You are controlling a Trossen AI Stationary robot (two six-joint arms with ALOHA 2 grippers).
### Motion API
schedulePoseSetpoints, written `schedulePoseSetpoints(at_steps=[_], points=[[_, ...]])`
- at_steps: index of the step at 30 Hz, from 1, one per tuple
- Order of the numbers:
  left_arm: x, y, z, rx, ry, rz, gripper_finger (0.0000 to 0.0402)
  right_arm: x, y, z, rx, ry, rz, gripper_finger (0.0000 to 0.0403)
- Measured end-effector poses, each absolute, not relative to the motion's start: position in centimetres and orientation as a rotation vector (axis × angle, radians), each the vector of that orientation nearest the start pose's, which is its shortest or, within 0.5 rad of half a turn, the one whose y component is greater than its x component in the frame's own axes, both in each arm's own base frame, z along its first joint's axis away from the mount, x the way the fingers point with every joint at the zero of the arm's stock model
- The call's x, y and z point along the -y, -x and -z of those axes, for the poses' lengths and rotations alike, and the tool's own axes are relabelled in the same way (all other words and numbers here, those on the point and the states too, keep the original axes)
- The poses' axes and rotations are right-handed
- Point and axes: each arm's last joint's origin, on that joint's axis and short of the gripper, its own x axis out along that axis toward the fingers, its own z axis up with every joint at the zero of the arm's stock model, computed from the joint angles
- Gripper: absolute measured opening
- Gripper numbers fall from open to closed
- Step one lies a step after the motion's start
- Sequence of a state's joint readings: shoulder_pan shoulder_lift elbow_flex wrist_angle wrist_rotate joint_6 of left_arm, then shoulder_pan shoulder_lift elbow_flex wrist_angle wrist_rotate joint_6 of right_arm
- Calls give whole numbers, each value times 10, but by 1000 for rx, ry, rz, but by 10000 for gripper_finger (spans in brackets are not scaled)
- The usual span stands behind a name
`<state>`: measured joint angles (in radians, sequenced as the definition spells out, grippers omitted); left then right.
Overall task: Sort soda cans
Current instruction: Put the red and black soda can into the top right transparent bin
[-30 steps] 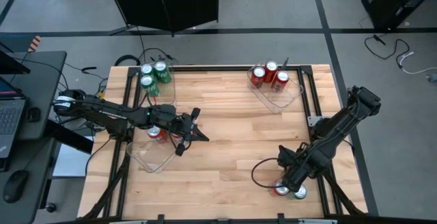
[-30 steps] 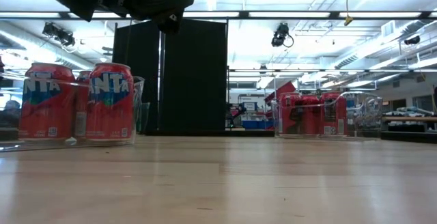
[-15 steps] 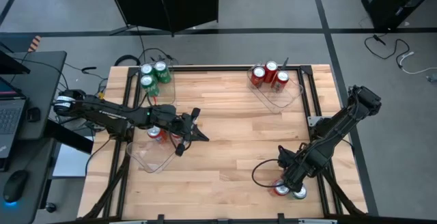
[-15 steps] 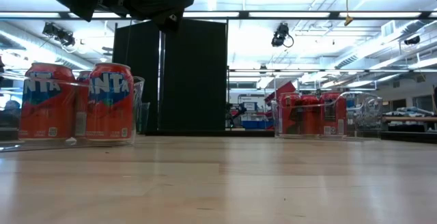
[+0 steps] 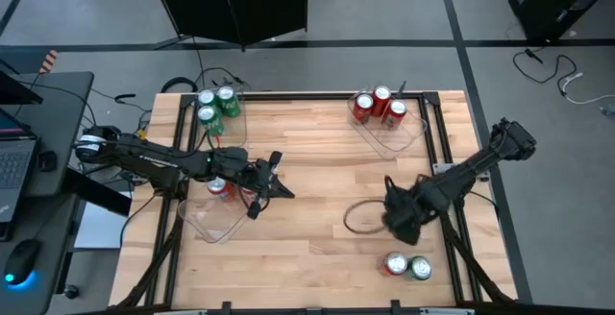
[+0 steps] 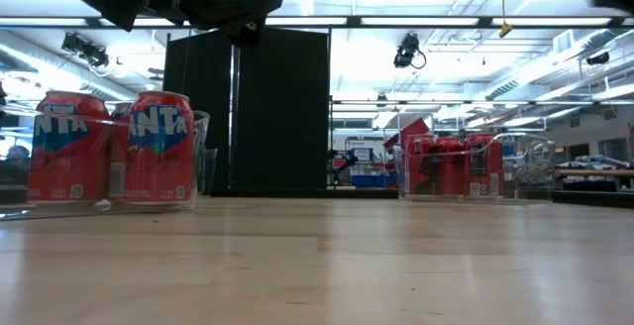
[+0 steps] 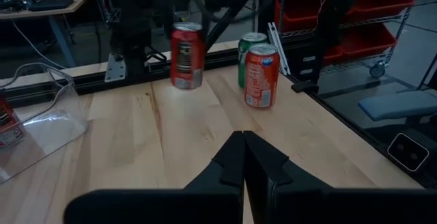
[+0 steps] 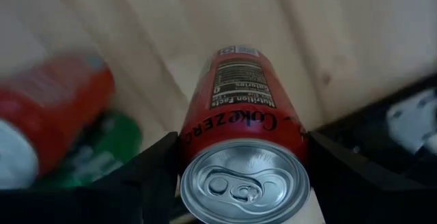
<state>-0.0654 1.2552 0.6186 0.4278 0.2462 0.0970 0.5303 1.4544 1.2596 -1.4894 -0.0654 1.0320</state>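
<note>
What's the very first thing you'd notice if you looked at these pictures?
The right gripper is holding a red soda can up off the wooden table, near its right side. Just in front of it, by the table's near right corner, a red can and a green can stand side by side. At the far edge, one clear tray holds green cans and another clear tray holds red ones.

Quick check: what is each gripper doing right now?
Left gripper: shut, empty, over the table.
Right gripper: shut on a red soda can, lifted clear of the table.
</note>
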Motion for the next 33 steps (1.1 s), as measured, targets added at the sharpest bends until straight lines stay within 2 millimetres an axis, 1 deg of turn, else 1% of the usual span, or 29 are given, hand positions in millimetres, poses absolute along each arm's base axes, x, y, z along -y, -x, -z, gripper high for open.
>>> schedulePoseSetpoints(at_steps=[5, 8, 11, 16, 21, 24, 27, 30, 33], points=[[24, -263, -237, -194, -78, 318, 8, -82, -218, -304, -1577, -364, 442, 265], [24, -263, -237, -194, -78, 318, 8, -55, -224, -315, -1557, -379, 500, 265], [24, -263, -237, -193, -83, 317, 8, -26, -233, -326, -1493, -381, 520, 265], [24, -264, -237, -190, -104, 310, 8, 28, -236, -341, -1418, -383, 578, 265], [24, -264, -237, -190, -109, 306, 8, 83, -226, -353, -1348, -458, 674, 265], [24, -264, -237, -190, -109, 303, 8, 114, -219, -355, -1283, -503, 697, 265], [24, -264, -237, -190, -109, 302, 8, 141, -214, -353, -1233, -546, 708, 265], [24, -264, -237, -190, -109, 302, 8, 164, -212, -341, -1274, -582, 727, 265], [24, -264, -237, -191, -109, 302, 8, 181, -216, -327, -1321, -614, 726, 265]])
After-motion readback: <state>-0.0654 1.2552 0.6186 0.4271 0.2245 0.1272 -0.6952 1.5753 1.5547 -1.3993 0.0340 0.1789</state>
